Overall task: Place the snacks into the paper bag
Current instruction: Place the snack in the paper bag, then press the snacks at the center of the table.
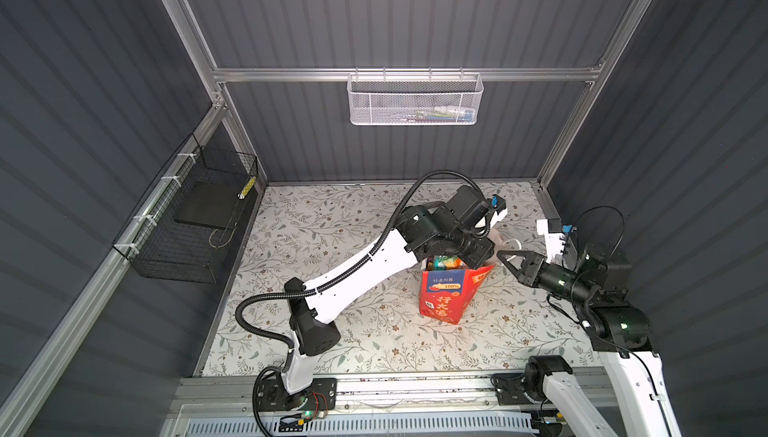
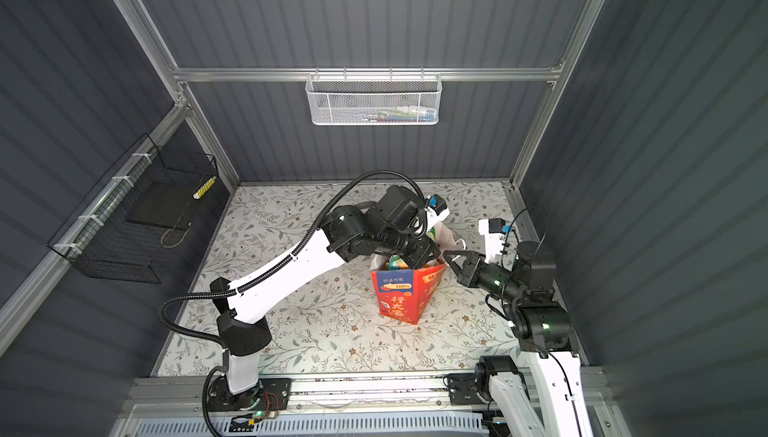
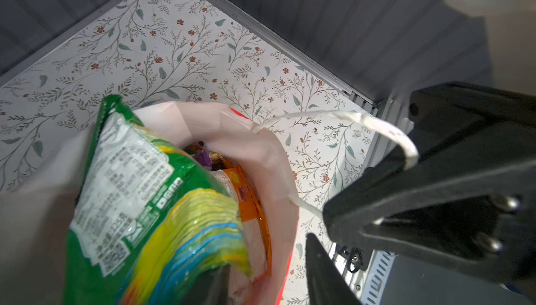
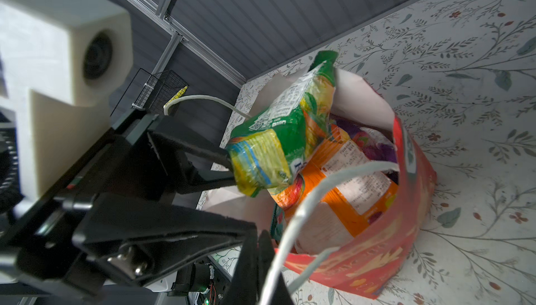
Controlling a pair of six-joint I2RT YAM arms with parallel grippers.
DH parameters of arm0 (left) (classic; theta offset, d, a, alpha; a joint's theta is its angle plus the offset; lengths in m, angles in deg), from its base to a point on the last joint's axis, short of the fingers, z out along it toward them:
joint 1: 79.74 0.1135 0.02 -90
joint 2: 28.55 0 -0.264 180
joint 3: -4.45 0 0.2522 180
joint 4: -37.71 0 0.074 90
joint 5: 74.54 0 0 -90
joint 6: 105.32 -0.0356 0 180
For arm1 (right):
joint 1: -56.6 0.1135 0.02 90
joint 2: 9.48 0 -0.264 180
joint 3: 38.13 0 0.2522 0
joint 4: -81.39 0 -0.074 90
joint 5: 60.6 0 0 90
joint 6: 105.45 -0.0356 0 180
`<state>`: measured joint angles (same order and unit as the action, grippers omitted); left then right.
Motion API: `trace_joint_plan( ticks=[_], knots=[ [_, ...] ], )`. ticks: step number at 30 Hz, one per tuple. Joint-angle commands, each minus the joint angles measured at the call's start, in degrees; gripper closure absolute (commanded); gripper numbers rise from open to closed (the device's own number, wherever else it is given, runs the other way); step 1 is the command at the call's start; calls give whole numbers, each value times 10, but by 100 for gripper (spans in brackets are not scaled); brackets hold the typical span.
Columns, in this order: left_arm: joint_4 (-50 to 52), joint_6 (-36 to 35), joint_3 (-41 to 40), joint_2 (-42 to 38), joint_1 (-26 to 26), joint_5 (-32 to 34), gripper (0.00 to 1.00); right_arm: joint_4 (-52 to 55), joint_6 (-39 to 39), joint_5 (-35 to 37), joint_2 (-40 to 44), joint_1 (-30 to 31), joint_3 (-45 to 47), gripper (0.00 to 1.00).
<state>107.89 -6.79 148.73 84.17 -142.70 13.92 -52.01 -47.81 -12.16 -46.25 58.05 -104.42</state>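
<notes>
Right-wrist: L claw (image 4: pixel 231 169) ajar, prob. on snack (image 4: pixel 278 132)

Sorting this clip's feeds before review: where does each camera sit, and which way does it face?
Top views: high at the front, facing down and back; left arm, right arm, right gripper and paper bag show in both.
Right wrist: on the right arm, looking across the bag's mouth; its fingers clamp the cord handle; the left gripper is at the green packet.
Left wrist: above the bag, looking in; both own fingers show.
Shared: both wrist views show packet and handle.
</notes>
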Motion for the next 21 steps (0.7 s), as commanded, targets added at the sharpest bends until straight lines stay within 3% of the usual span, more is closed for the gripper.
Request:
trace_joint_plan(
  ticks=[1, 2, 6, 9, 15, 21],
  knots=[
    [13, -3, 31, 18, 4, 58, 53, -3, 2, -1, 7, 1, -12, 96],
    [13, -3, 39, 18, 4, 58, 53, -2, 3, -1, 8, 1, -12, 96],
    [-50, 8, 3, -34, 5, -67, 46, 6, 9, 6, 13, 2, -12, 96],
    [-83, 15, -27, -77, 5, -90, 44, 7, 10, 9, 15, 1, -10, 96],
    [-69, 5, -55, -92, 5, 65, 43, 2, 8, 9, 17, 1, -4, 96],
    [-8, -1, -4, -12, 6, 154, 60, 5, 9, 5, 15, 1, -6, 96]
  ],
)
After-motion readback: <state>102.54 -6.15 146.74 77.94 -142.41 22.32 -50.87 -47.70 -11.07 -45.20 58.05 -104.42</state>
